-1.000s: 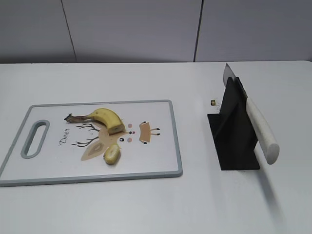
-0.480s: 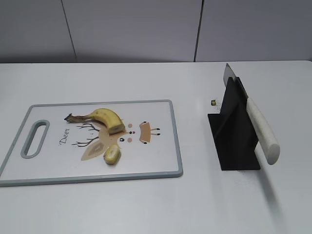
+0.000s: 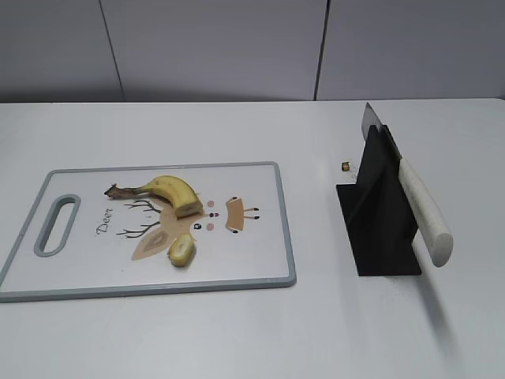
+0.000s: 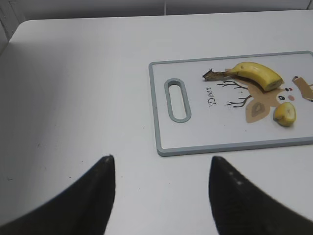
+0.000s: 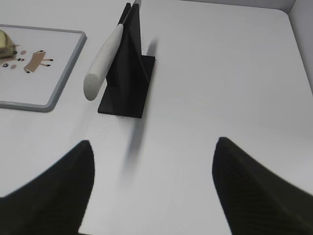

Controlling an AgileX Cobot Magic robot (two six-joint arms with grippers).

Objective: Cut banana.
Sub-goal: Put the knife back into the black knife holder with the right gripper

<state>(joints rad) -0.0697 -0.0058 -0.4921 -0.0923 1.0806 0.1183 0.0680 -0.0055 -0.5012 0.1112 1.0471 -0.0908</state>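
White surface [image 3: 237, 332], grey wall panels behind; nothing on it has shifted over the last second.

- Left claw [image 4: 161, 196]: your fingers spread, empty, hovering over bare surface well short of the cutting board [image 4: 161, 142].
- Right claw [image 5: 151, 188]: spread, empty, hovering near the black stand [image 5: 128, 73].
- Knife [image 3: 422, 209]: parked in the stand, white handle toward you, blade tip up.
- Banana [image 3: 170, 192]: on the board, cut end showing.
- Severed piece [image 3: 181, 251]: lies just beside it.

With the scene unchanged and the knife racked, you may judge the cut made and the task essentially finished.
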